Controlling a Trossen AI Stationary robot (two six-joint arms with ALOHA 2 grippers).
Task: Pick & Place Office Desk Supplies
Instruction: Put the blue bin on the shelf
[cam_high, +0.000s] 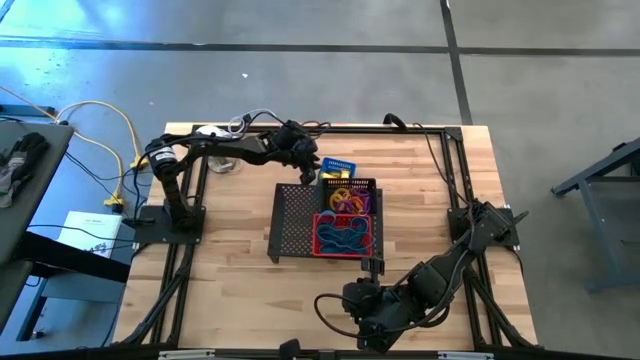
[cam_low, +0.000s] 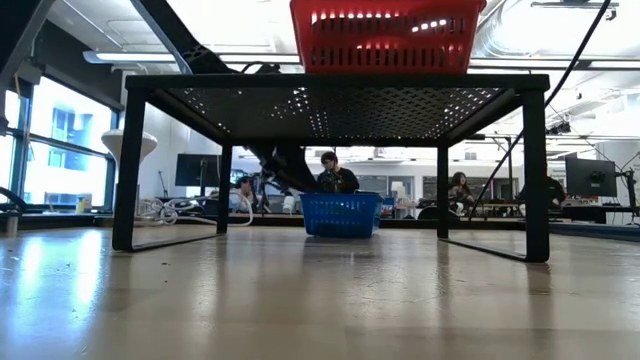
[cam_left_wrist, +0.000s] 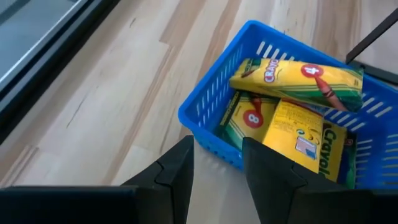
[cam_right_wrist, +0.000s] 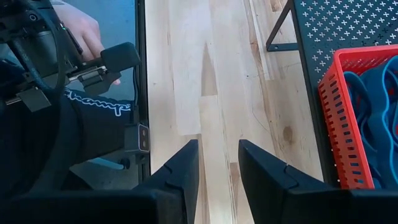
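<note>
The left gripper (cam_left_wrist: 214, 165), jaws parted and empty, hung just beside the blue basket (cam_left_wrist: 205, 106), whose light, stiff, slightly slick crayon boxes (cam_left_wrist: 298, 78) looked best pinched across their narrow sides.

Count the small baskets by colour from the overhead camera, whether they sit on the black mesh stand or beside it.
Blue basket, on the table beside the stand: 1
Red basket, on the stand: 1
Black basket, on the stand: 1
Total: 3
</note>
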